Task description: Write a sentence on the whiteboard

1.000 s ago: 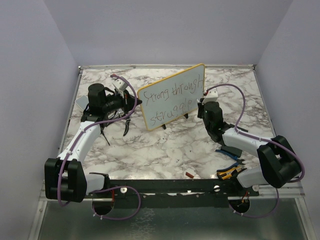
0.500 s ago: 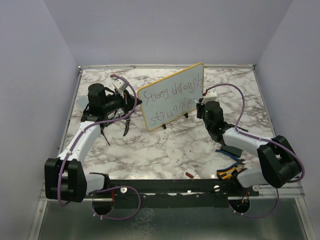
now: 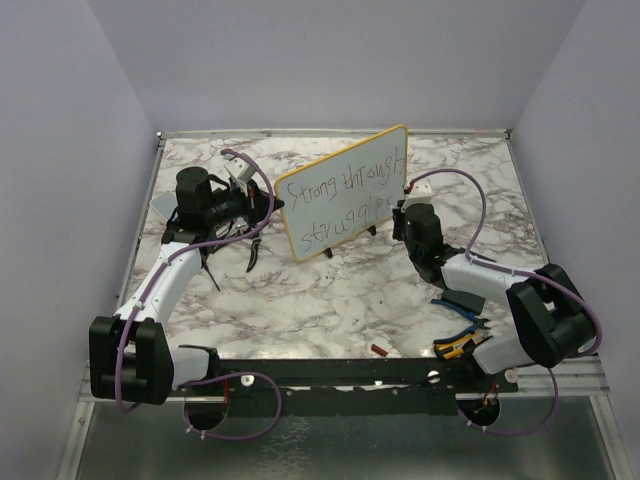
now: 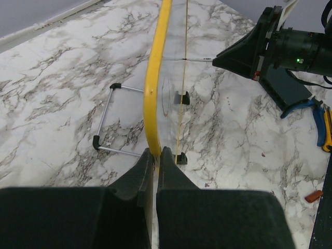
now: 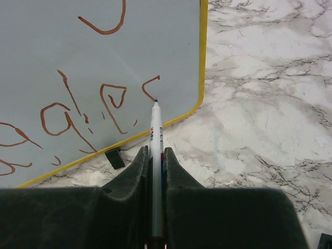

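Pale grey-white rectangular whiteboard (image 3: pixel 292 215) with a yellow frame and black feet, upright at rear centre of the marbled worktop (image 3: pixel 330 295).
- Dark handwritten sentence (image 3: pixel 350 182) in two lines.
- Left pincer (image 4: pixel 154 155) clenched on the board's left frame edge.
- Right pincer (image 5: pixel 154 155) grasping a white marker pen (image 5: pixel 155 132), tip at the last stroke by the board's lower right corner.
- Bare marble in front of the board.

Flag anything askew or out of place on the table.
The whiteboard stands skewed to the table edges, its left edge pinched by the left end effector. Blue and yellow pliers and a small red-brown piece lie loose along the near edge.
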